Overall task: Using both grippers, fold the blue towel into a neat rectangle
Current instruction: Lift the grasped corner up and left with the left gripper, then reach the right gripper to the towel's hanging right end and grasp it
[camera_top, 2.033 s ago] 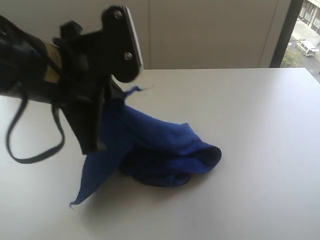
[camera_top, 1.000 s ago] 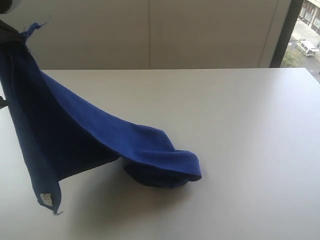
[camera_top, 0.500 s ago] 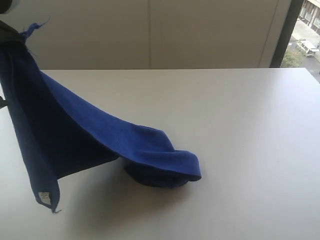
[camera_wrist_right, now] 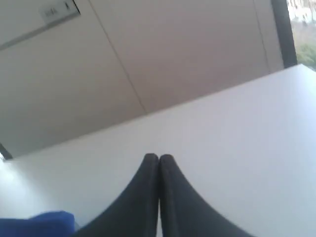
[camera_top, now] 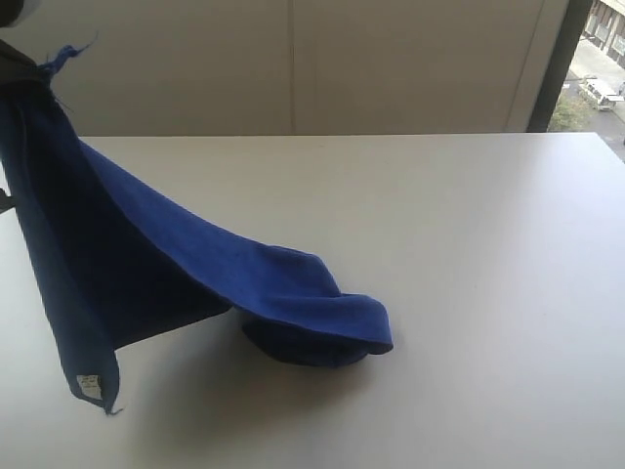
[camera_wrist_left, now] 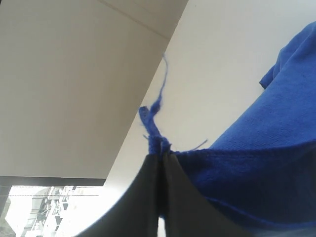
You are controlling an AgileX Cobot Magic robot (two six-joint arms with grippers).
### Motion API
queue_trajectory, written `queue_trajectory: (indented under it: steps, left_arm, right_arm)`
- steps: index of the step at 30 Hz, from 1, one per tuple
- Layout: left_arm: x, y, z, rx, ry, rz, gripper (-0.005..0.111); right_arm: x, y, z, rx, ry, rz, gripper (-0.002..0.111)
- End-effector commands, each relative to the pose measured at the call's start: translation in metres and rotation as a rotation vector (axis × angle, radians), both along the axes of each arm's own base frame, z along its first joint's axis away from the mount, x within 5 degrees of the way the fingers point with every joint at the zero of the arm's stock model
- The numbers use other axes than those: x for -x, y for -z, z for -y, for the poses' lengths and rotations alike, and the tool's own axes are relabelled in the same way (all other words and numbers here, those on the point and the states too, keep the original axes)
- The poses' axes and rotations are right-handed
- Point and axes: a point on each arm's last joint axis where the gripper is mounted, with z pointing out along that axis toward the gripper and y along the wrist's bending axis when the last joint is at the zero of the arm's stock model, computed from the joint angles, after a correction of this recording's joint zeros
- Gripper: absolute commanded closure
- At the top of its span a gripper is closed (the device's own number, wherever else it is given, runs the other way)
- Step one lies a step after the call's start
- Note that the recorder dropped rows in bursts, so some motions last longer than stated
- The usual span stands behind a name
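My left gripper (camera_wrist_left: pixel 160 154) is up high at the left edge of the exterior view, jaws pinching one corner of the blue towel (camera_top: pixel 176 264), with a loose thread poking past the tips. The cloth slopes down like a tent to the white table (camera_top: pixel 488 293), far end bunched in a heap, white tag (camera_top: pixel 89 387) dangling low. The right gripper (camera_wrist_right: pixel 159 157) is pressed together on nothing, over the table.

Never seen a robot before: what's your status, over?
Left end effector shut on blue towel corner, held high. Right end effector shut, empty. Rest of towel bunched on table. Nothing in the way.
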Motion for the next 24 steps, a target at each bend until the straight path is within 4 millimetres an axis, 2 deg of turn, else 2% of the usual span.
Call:
queue_trajectory:
  steps: [1, 4, 7, 9, 13, 15, 21, 24]
  left_arm:
    - [0.002, -0.002, -0.002, 0.008, -0.002, 0.007, 0.107]
    - [0.003, -0.001, -0.002, 0.015, 0.000, -0.002, 0.107]
    - [0.004, -0.001, -0.001, 0.024, 0.003, -0.015, 0.107]
    - [0.004, 0.000, -0.001, 0.030, 0.005, -0.023, 0.107]
    - [0.005, 0.001, 0.000, 0.043, 0.009, -0.039, 0.107]
    - [0.005, 0.002, 0.000, 0.050, 0.012, -0.048, 0.107]
    - [0.005, 0.002, 0.001, 0.055, 0.013, -0.054, 0.107]
    - [0.005, 0.002, 0.001, 0.056, 0.015, -0.052, 0.107]
  right_arm:
    - [-0.043, -0.009, -0.008, 0.146, -0.087, -0.223, 0.108]
    - [-0.071, -0.007, -0.026, 0.270, -0.207, -0.375, 0.107]
    - [-0.092, 0.004, -0.051, 0.429, -0.354, -0.515, 0.098]
    - [-0.103, 0.010, -0.067, 0.507, -0.436, -0.559, 0.088]
    - [-0.120, 0.028, -0.094, 0.559, -0.537, -0.607, 0.058]
    - [-0.124, 0.038, -0.103, 0.570, -0.572, -0.623, 0.050]
    - [-0.125, 0.067, -0.128, 0.707, -0.722, -0.669, 0.049]
    - [-0.123, 0.075, -0.138, 0.752, -0.779, -0.658, 0.049]
